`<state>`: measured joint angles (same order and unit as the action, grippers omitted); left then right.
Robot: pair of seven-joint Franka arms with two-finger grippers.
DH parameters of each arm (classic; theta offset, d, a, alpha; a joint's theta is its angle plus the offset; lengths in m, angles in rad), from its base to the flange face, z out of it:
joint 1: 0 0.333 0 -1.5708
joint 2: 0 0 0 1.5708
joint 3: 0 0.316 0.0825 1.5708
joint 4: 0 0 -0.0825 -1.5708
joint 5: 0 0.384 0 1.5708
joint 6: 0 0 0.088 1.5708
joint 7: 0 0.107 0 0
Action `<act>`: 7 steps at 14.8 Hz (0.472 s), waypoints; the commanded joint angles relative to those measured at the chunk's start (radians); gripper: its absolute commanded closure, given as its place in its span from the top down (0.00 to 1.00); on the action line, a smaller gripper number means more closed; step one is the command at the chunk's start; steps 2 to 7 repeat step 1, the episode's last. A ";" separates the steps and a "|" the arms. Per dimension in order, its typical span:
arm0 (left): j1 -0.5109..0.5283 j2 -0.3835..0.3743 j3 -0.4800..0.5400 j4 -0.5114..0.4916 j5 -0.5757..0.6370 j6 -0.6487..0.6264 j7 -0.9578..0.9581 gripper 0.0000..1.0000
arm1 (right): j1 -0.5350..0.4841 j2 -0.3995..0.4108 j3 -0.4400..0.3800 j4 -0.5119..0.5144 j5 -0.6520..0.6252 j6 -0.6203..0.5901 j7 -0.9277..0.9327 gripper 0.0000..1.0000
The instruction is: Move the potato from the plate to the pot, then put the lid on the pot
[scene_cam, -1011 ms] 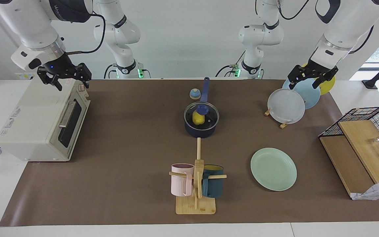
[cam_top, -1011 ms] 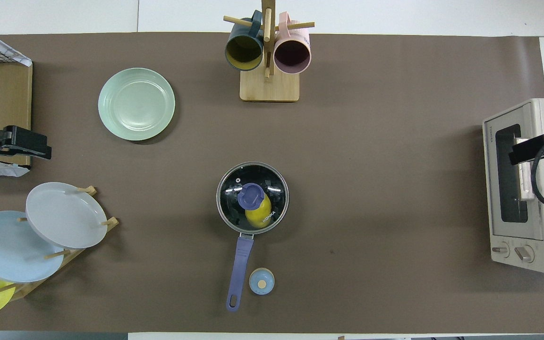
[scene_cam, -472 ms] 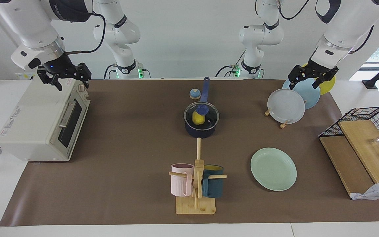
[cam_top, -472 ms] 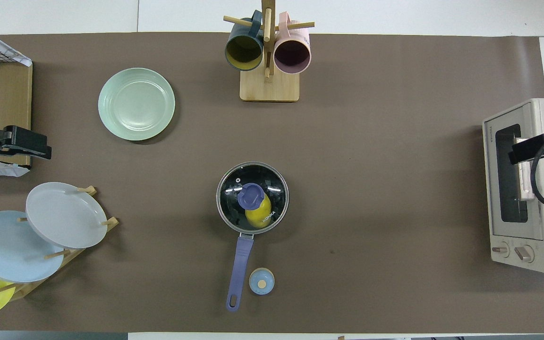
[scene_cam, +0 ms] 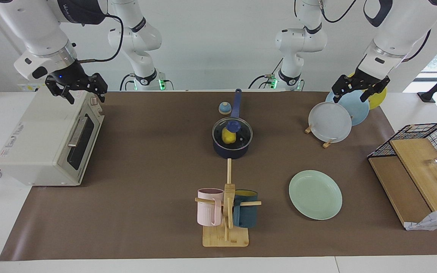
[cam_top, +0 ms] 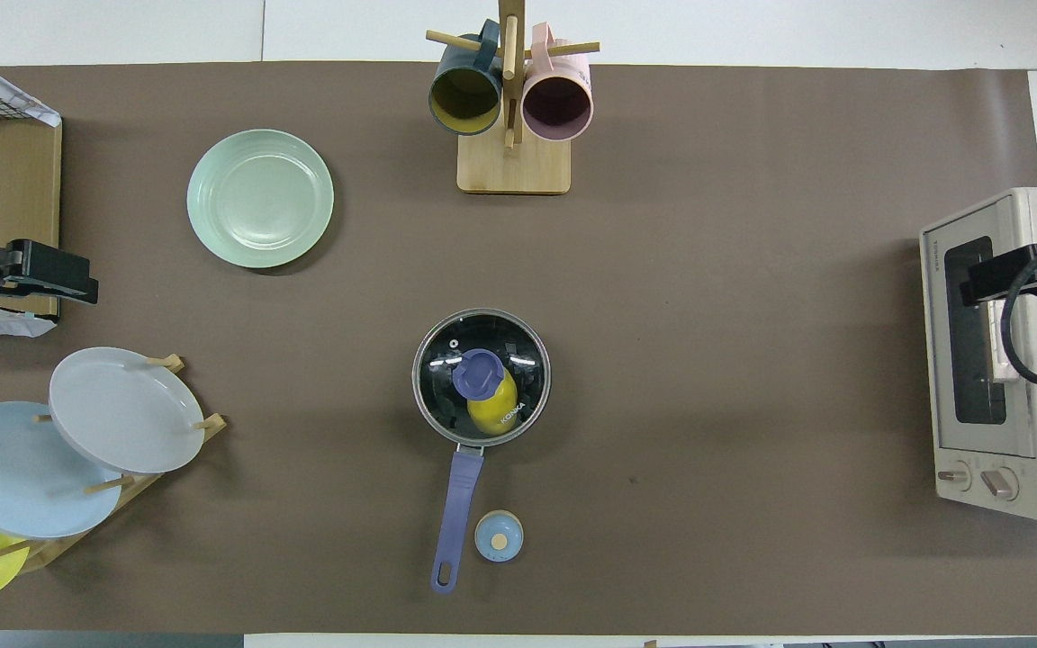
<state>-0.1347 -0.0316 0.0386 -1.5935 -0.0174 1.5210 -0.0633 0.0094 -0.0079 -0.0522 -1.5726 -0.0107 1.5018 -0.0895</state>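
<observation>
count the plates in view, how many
4. The mint-green plate lies flat on the mat, empty, toward the left arm's end. The grey plate, light blue plate and yellow plate stand on the wooden rack, overlapping.

The scene is evenly and brightly lit from above. Soft, short shadows are cast on the brown-covered table (scene_cam: 146,170). Faint glare is seen on the round clear glass lid (cam_top: 481,376). Both views are rendered sharply.

Brown mat (cam_top: 707,360) covers the table (cam_top: 752,27); pot (cam_top: 481,423) at centre; plate (cam_top: 260,199) at ten o'clock; mug stand (cam_top: 512,166) at twelve; oven (cam_top: 1005,360) at three.
</observation>
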 commanded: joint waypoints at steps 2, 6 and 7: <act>0.012 -0.013 -0.008 -0.002 -0.006 -0.013 -0.010 1.00 | -0.017 0.006 0.012 0.010 0.018 0.014 0.014 1.00; 0.012 -0.013 -0.008 -0.002 -0.006 -0.013 -0.010 1.00 | -0.017 0.006 0.012 0.010 0.018 0.014 0.014 1.00; 0.012 -0.013 -0.008 -0.002 -0.006 -0.013 -0.010 1.00 | -0.017 0.006 0.012 0.010 0.018 0.014 0.014 1.00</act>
